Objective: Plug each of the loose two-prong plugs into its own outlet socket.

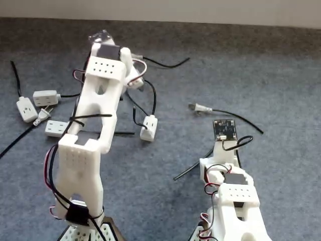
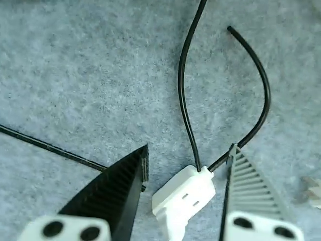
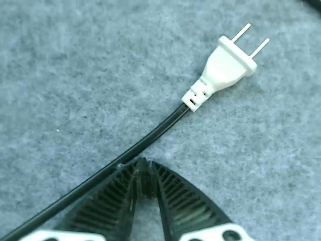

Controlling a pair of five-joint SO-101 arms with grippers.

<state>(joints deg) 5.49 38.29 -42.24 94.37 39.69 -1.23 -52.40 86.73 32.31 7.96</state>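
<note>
**Operator:** Report the left claw.

**Technician:** The left claw (image 2: 189, 150) stands wide. A white socket (image 2: 183, 198) lies on the grey surface (image 2: 75, 75) between the two fingers (image 2: 120, 191), just beside each. Contact with either cannot be confirmed. A thin black cord (image 2: 183, 75) leaves the socket end that faces away from the claw.

**Operator:** Report the right claw.

**Technician:** The right claw (image 3: 145, 163) is closed, tips pressed together. The plug cord (image 3: 150, 138) runs past the outside of one tip. The white two-prong plug (image 3: 225, 60) lies flat ahead of the tips, apart from them, prongs pointing away from the claw.

**Operator:** Position on the surface?

**Technician:** In the high view that plug lies near the middle, toward the right edge. A second plug (image 1: 42, 116), prongs bare, lies near the left edge within a group of three sockets (image 1: 45, 97). One more socket (image 1: 149, 127) lies near the middle, beside the left arm (image 1: 95, 115). It is the socket at the left claw.
</note>
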